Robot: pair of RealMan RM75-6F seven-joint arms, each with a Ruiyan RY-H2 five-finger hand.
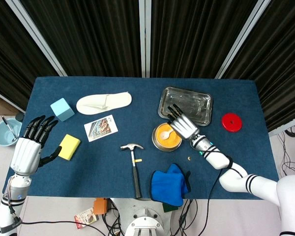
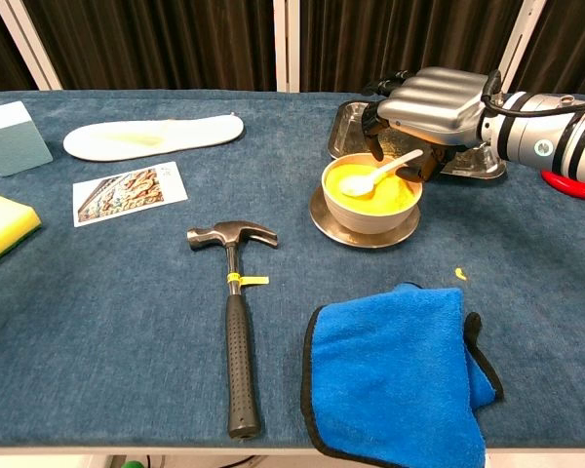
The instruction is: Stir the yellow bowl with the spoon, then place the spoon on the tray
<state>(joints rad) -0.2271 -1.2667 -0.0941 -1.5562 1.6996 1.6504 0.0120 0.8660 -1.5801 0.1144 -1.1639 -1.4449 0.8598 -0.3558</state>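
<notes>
Chest view: my right hand is partly open by the spoon in the yellow bowl; I'd stir gently, tray at 12 o'clock.

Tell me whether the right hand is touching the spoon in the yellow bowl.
Not touching. The chest view shows the right hand partly open by the spoon's handle, the spoon's head resting in the yellow bowl.

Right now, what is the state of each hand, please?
Left hand: open, holding nothing, off the table's left edge.
Right hand: partly open, holding nothing, by the spoon, whose bowl end sits in the yellow bowl.
</notes>
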